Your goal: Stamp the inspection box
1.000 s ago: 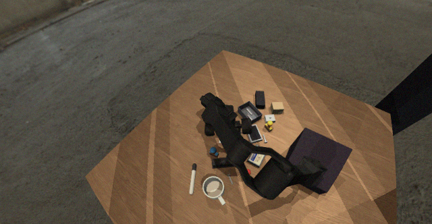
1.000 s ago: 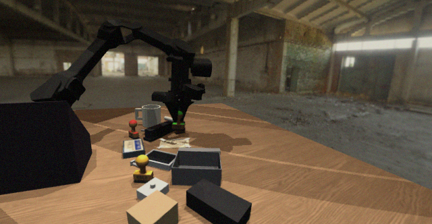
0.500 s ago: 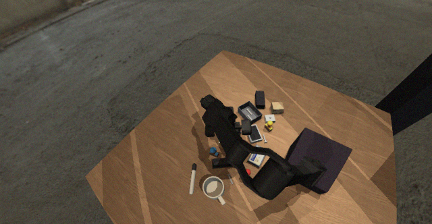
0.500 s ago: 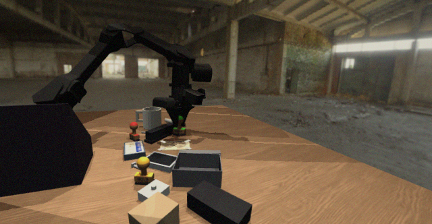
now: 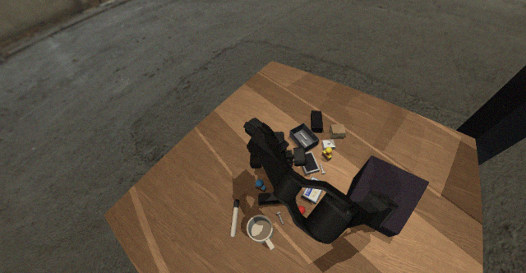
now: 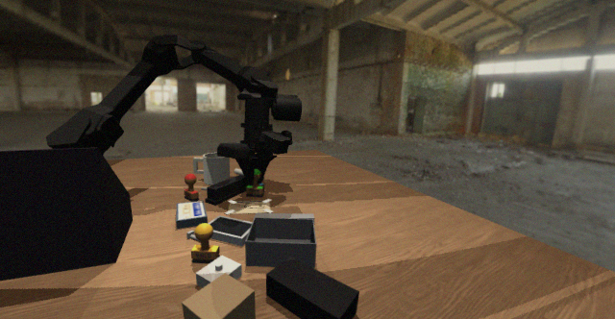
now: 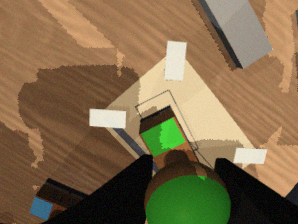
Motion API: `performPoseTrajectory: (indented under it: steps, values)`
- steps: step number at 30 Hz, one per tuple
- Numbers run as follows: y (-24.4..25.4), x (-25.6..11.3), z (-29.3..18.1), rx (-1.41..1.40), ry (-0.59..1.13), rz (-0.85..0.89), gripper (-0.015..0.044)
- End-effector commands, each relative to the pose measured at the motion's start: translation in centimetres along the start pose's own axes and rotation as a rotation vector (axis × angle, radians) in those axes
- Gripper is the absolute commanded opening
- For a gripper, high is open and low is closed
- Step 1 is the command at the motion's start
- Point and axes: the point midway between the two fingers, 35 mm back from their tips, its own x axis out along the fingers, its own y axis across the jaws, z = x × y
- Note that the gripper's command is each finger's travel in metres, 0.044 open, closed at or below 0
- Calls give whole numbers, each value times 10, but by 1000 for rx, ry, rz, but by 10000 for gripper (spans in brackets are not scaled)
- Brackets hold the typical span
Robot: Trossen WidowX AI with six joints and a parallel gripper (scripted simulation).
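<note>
My gripper [image 6: 256,177] [image 7: 183,165] points down, shut on the green stamp [image 6: 256,189] [image 7: 163,136], whose round green handle shows between the fingers. The stamp hangs a little above the card [image 6: 250,208] [image 7: 210,112], its base covering part of the thin outlined box [image 7: 183,119] in the wrist view. The visible strip of the box bears no mark; the rest is hidden. White tape holds the card's corners. The open black ink pad [image 5: 311,163] [image 6: 230,230] lies beside the dark tray. The arm hides the card in the top view.
A blue stamp [image 5: 260,183] [image 7: 41,207], a red stamp [image 5: 302,210] [image 6: 190,186] and a black block [image 5: 269,199] [image 6: 225,189] stand near the card. A stamp-pad box [image 5: 312,191], yellow stamp [image 6: 204,244], tray [image 6: 281,247], mug [image 5: 260,229] and marker [image 5: 234,220] are around.
</note>
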Motion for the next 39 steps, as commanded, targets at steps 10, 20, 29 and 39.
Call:
performPoseTrajectory:
  steps: [10,20,29,39]
  values:
    - [1,8,-1,7,2,4,0]
    - [1,15,-2,8,2,5,0]
    - [1,21,-2,8,2,5,0]
    - [2,25,-3,8,2,5,0]
